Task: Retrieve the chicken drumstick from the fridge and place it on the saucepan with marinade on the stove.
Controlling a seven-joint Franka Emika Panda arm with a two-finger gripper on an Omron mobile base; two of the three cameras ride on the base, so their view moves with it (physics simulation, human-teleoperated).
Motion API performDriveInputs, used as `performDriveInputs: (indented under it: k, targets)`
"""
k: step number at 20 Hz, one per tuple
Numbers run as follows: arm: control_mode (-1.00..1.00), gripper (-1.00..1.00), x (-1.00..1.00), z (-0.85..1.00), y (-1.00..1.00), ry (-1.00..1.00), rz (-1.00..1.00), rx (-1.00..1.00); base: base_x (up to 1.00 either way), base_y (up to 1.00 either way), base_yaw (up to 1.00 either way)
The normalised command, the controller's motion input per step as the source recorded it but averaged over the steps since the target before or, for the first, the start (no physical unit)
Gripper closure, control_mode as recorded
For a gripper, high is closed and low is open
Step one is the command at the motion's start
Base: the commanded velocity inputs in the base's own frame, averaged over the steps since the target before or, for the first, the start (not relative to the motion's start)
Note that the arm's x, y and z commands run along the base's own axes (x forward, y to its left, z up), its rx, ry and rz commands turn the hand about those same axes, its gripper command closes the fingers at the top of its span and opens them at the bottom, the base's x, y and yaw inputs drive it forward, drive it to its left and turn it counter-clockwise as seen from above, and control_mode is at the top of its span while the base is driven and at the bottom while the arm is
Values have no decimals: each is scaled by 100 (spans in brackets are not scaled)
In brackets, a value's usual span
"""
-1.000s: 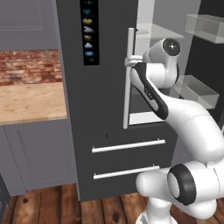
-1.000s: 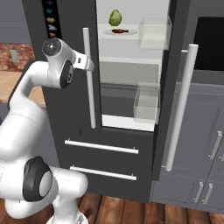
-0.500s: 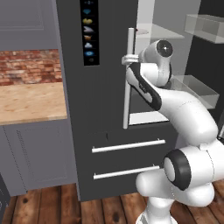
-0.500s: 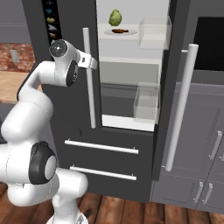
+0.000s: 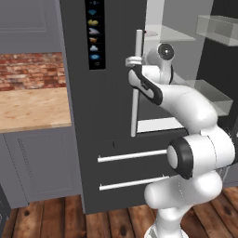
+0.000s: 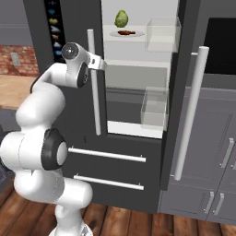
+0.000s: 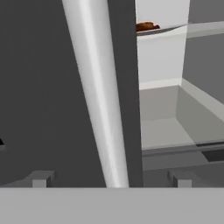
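My claw stands wide apart, short of the fridge handle and clamping nothing. The drumstick lies on a plate up and right of my claw.

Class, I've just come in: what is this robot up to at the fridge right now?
The arm has its open gripper at the silver bar handle of the fridge's closed left door; the finger tips are still short of the bar, not clamped. The right door stands open on the white interior. The chicken drumstick lies untouched on a white plate on the top shelf, beside a green leafy vegetable.
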Motion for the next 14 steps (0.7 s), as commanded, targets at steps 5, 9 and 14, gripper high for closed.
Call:
performDriveInputs:
  k: [5, 9, 14]
  targets:
    - [-100, -100, 65, 0, 0, 0, 0, 0, 0, 0, 0]
    - [-100, -100, 66, -1, 0, 0, 0, 0, 0, 0, 0]
    - [-100, -100, 64, -7, 0, 0, 0, 0, 0, 0, 0]
